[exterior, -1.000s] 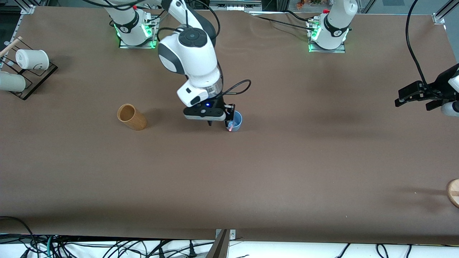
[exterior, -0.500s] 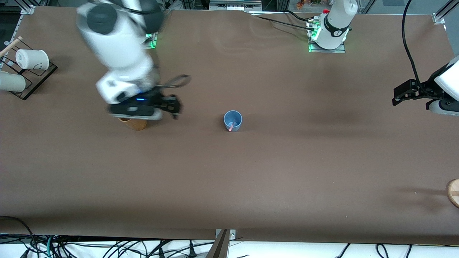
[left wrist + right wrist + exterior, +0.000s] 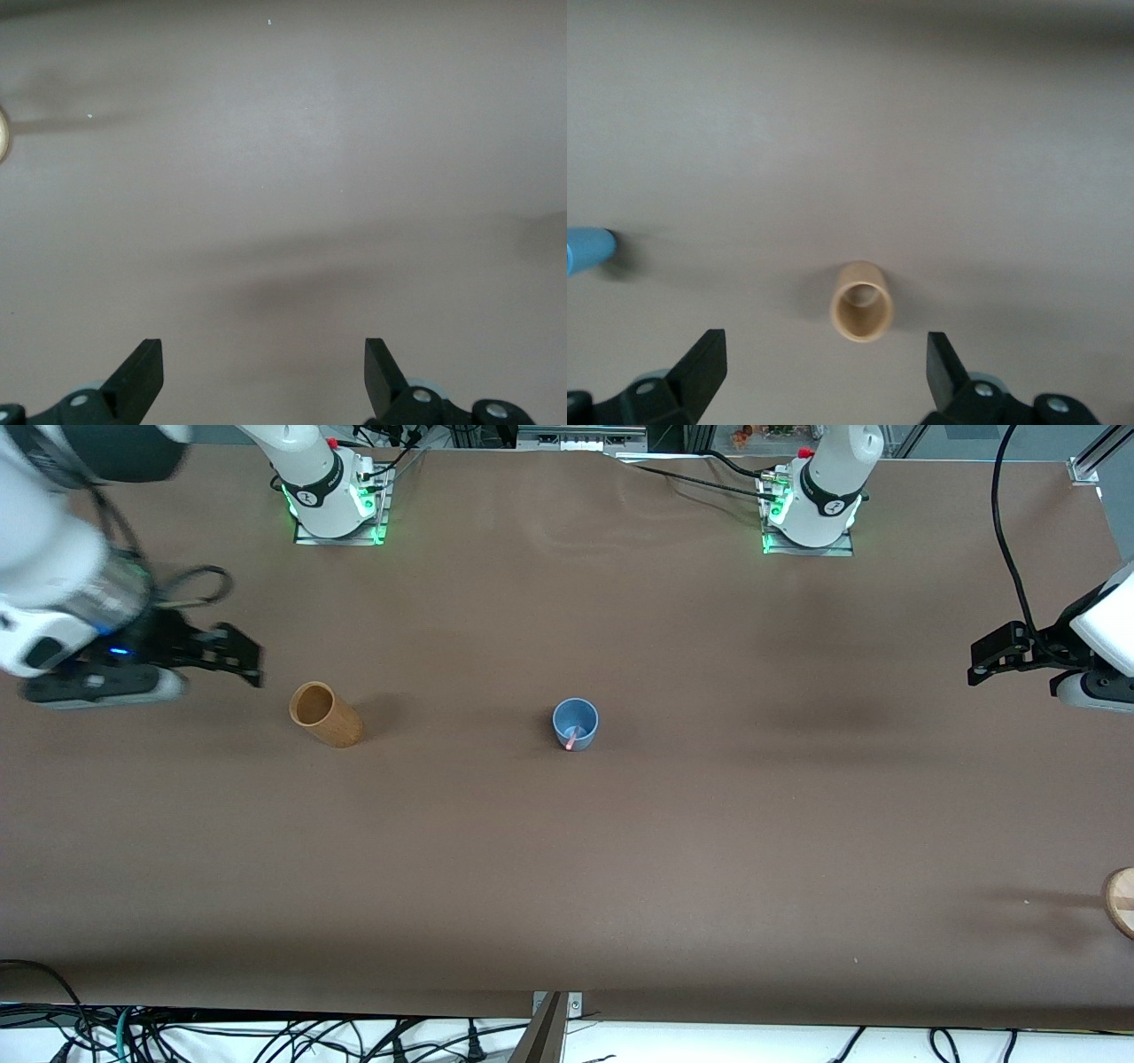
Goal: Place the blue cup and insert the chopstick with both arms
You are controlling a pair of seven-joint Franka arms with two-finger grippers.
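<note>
The blue cup [image 3: 575, 723] stands upright in the middle of the table. The pale pink chopstick [image 3: 573, 737] leans inside it, its tip over the rim nearest the front camera. My right gripper [image 3: 246, 657] is open and empty over the table at the right arm's end, apart from the blue cup. In the right wrist view the gripper [image 3: 824, 354] is open, and the blue cup [image 3: 586, 250] shows at the edge. My left gripper [image 3: 982, 666] waits open and empty over the left arm's end of the table; the left wrist view [image 3: 261, 354] shows only bare table between its fingers.
A tan wooden cup [image 3: 324, 715] stands beside my right gripper, also in the right wrist view [image 3: 862, 301]. White cups on a black rack [image 3: 80, 571] sit at the right arm's end. A round wooden piece [image 3: 1121, 902] lies at the left arm's end, near the front camera.
My right gripper has let go of the chopstick in the blue cup and swung away past the tan cup toward the right arm's end. The left arm has barely moved.
</note>
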